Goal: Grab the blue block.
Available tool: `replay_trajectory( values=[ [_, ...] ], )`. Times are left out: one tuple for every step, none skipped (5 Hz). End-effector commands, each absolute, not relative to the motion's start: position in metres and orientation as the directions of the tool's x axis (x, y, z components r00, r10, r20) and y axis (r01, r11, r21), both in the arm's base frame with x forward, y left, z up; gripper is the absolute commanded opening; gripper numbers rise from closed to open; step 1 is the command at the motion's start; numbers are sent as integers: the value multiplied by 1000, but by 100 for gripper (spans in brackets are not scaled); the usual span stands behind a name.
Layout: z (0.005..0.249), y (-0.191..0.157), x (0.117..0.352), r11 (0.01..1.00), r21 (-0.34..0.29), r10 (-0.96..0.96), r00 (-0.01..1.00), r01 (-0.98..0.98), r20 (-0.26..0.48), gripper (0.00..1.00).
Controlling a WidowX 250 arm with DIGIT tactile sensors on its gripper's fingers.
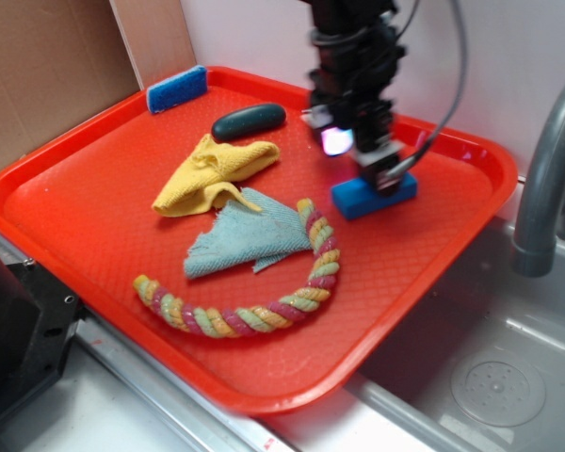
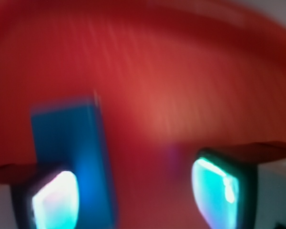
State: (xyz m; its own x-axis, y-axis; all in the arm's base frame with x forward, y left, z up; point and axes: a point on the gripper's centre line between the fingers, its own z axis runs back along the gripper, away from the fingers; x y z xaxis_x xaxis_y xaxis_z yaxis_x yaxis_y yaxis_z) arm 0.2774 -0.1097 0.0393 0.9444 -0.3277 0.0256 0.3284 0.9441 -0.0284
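The blue block (image 1: 372, 198) lies flat near the right side of the red tray (image 1: 94, 188). My gripper (image 1: 382, 175) hangs straight over it, fingertips low at the block's top. The wrist view is blurred by motion. There the blue block (image 2: 69, 138) sits at the left, running under and past the left pad, and bare red tray (image 2: 171, 86) fills most of the wide gap. The gripper (image 2: 136, 195) is open, its glowing pads (image 2: 217, 191) far apart, holding nothing.
On the tray are a blue sponge with a white edge (image 1: 177, 89) at the back left rim, a dark oval object (image 1: 249, 121), a yellow cloth (image 1: 212, 174), a grey-blue cloth (image 1: 250, 235) and a striped rope (image 1: 264, 311). A sink (image 1: 499, 377) and grey faucet (image 1: 546, 179) stand at the right.
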Motion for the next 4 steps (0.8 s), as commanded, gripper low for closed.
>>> replay_trajectory(
  values=[
    [68,-127,270,946,-5,-321,941,323,104,100],
    [60,-131,280,944,-2,-329,942,330,72,100],
    [54,-123,289,947,-1,-321,946,322,46,100],
    [44,-116,301,947,-10,-321,947,322,25,100]
  ],
)
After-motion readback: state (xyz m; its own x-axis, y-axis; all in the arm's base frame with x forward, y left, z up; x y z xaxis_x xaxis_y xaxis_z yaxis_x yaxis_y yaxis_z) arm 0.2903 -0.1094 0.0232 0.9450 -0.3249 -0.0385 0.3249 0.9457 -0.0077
